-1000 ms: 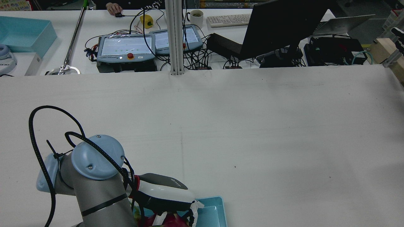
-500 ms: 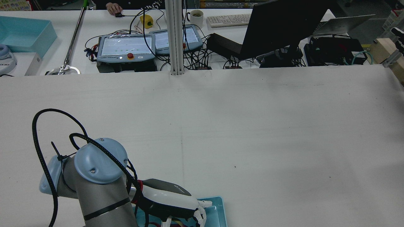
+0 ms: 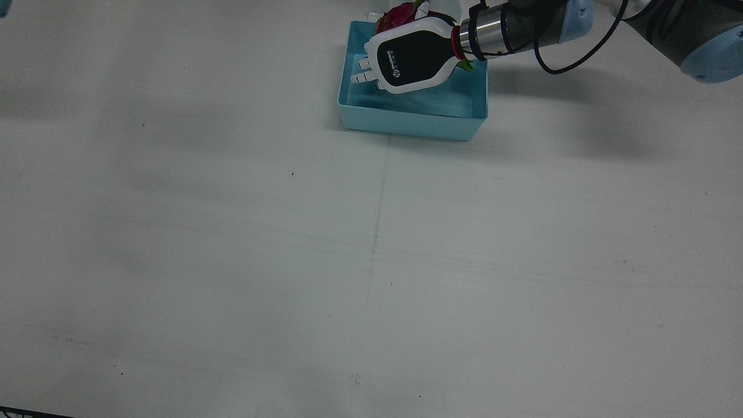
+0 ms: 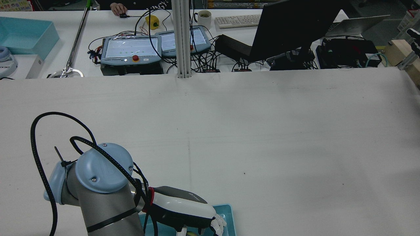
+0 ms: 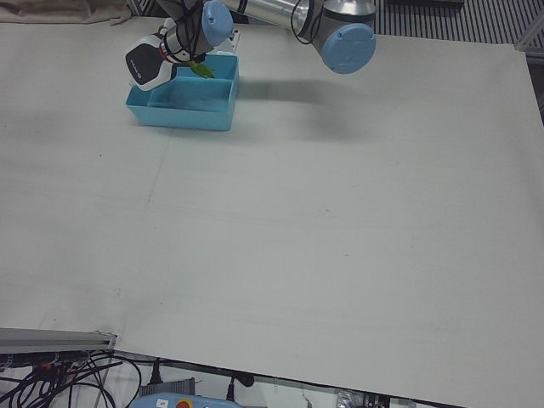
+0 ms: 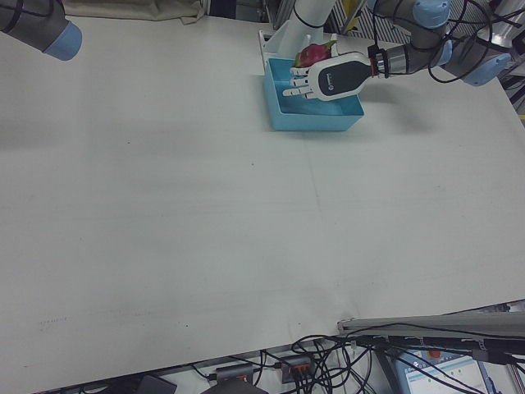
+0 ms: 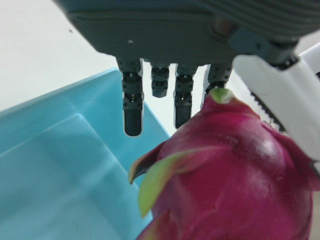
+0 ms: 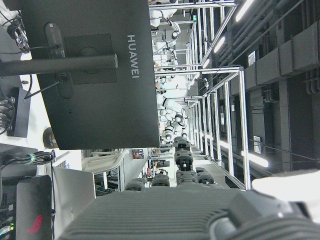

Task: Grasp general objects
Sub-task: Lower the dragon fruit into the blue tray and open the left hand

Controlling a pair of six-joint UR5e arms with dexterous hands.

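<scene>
Your left hand (image 3: pixel 409 57) hovers over the light blue bin (image 3: pixel 406 119), fingers (image 7: pixel 132 110) spread and closed on nothing. The dragon fruit (image 7: pixel 235 175) sits just beneath the palm, at the bin's far edge toward the pedestals. Your right hand is raised off the table (image 3: pixel 371 244), facing a Huawei monitor (image 8: pixel 95 75); whether it's clenched or released, I cannot tell.

A white table (image 3: pixel 371 261) carries a light blue bin (image 3: pixel 406 125) near its robot-side edge.
</scene>
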